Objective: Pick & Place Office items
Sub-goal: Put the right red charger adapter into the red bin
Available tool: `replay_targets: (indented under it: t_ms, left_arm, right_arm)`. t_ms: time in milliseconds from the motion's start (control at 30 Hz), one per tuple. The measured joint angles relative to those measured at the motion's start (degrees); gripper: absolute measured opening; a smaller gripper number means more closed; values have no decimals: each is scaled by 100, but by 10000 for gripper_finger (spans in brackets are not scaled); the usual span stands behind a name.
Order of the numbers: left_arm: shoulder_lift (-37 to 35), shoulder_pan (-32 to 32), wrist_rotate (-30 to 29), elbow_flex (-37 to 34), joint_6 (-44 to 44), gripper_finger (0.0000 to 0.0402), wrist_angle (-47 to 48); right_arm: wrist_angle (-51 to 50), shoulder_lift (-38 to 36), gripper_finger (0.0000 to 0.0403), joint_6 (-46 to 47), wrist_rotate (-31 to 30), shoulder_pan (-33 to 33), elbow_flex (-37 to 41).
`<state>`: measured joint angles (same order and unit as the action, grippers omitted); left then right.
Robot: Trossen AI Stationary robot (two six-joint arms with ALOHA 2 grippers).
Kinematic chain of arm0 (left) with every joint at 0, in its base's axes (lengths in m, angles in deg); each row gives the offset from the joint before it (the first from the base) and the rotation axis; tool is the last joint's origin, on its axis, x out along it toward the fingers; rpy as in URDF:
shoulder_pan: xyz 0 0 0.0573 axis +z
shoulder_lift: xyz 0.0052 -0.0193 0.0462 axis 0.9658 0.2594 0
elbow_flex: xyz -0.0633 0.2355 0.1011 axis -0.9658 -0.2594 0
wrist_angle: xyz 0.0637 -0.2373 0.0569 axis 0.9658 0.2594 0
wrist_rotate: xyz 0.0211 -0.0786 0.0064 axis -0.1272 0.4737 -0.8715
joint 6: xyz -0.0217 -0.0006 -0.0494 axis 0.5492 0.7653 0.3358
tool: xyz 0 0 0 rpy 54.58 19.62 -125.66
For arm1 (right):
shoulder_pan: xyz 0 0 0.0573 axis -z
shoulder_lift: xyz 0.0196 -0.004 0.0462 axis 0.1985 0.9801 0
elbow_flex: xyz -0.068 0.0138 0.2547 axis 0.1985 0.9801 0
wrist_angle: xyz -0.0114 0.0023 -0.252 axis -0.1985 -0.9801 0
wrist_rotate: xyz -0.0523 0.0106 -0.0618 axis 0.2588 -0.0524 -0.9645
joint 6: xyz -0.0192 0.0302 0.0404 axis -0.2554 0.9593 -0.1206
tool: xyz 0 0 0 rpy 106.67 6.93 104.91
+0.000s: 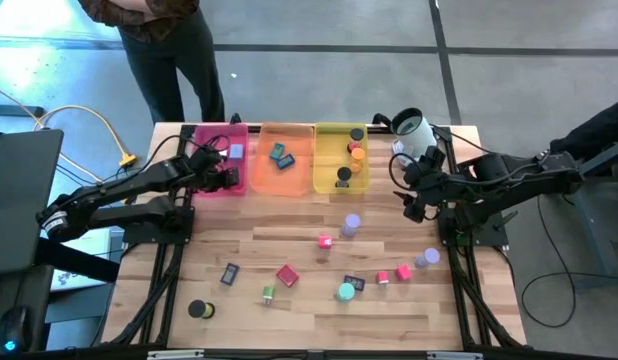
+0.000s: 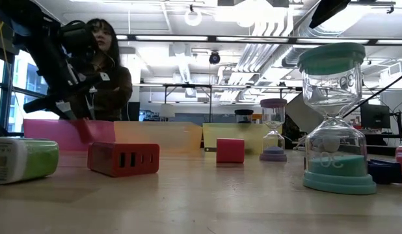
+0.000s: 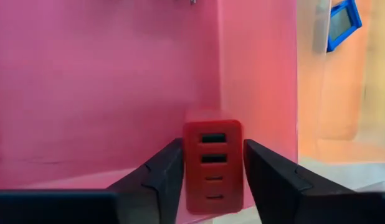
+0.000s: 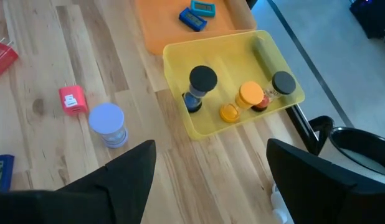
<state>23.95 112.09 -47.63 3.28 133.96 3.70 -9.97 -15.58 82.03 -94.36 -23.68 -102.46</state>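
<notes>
Over the pink tray (image 3: 86, 93), red charger (image 3: 212, 158) upright between left tool (image 3: 212, 180) fingers

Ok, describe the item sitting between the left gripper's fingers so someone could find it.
Start at the translucent pink tray, leftmost of three along the table's far edge. Over it, between the left gripper fingers, stands a red block-shaped charger. Its stacked dark port slots set it apart.

- Robotics lab, open-plan industrial space
- Exposed ducts (image 2: 266, 55) and strip lights on the ceiling
- Polished concrete floor (image 1: 319, 60)
- Wood table (image 1: 289, 300) with two arms on dark frames
- Yellow cable (image 1: 109, 135) on floor, person (image 2: 107, 71) standing by, workbenches behind
</notes>
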Motion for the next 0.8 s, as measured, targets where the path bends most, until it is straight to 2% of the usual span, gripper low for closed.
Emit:
replay_targets:
  t_ms: [167, 667, 800]
  left_arm:
    - [0, 0, -76, 0, 120, 177, -6]
    - [0, 0, 62, 0, 20, 182, -6]
    - [-31, 0, 190, 36, -356, 182, -5]
  right_arm:
    - [0, 0, 295, -11, 0, 0, 0]
    - [-9, 0, 295, -13, 20, 0, 0]
    - [-11, 0, 295, -13, 20, 0, 0]
